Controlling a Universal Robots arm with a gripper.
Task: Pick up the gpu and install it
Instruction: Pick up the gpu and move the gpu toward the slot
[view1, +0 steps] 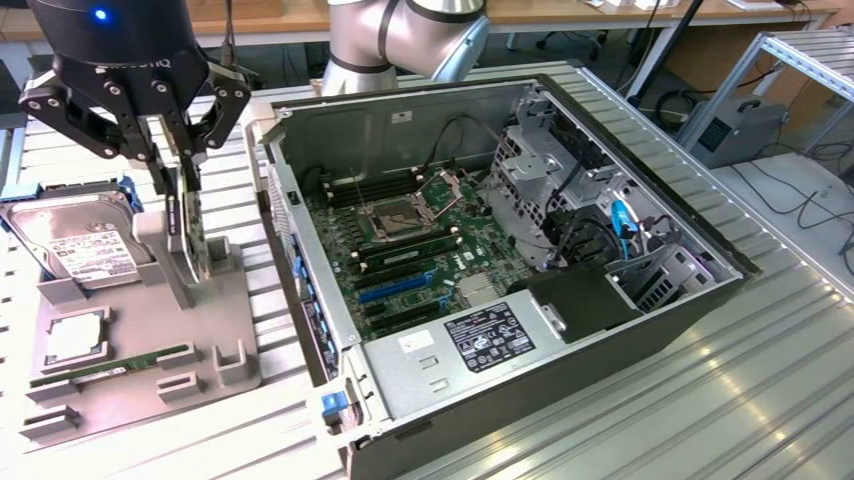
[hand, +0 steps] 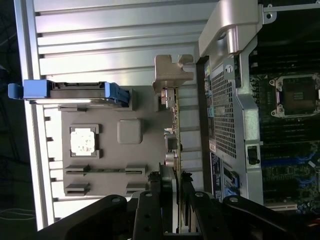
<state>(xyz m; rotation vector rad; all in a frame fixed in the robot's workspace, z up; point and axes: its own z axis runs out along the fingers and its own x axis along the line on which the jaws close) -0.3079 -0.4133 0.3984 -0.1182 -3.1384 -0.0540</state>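
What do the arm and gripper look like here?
The arm is built of rounded silver-grey tube sections with grey joint housings. The gripper is black, with a blue light on its round top, pale lettering across the body, and jointed black links held by silver bolts.

— Where is the exterior view looking from?

— It is sitting high, off the arm, and looking down at a slant over the open case (view1: 574, 390), with the tray (view1: 147, 400) lying on the exterior view's left. It is standing well back.

— And the wrist view?

— It is riding on the wrist and looking straight down past the gripper (hand: 176, 180). It is hanging much nearer and is seeing the gpu (hand: 175, 125) edge-on.

— What are both catching?

— Both are taking in the tray, the gpu, the drive (hand: 75, 92), and the case's near side with part of the board (hand: 290, 130).
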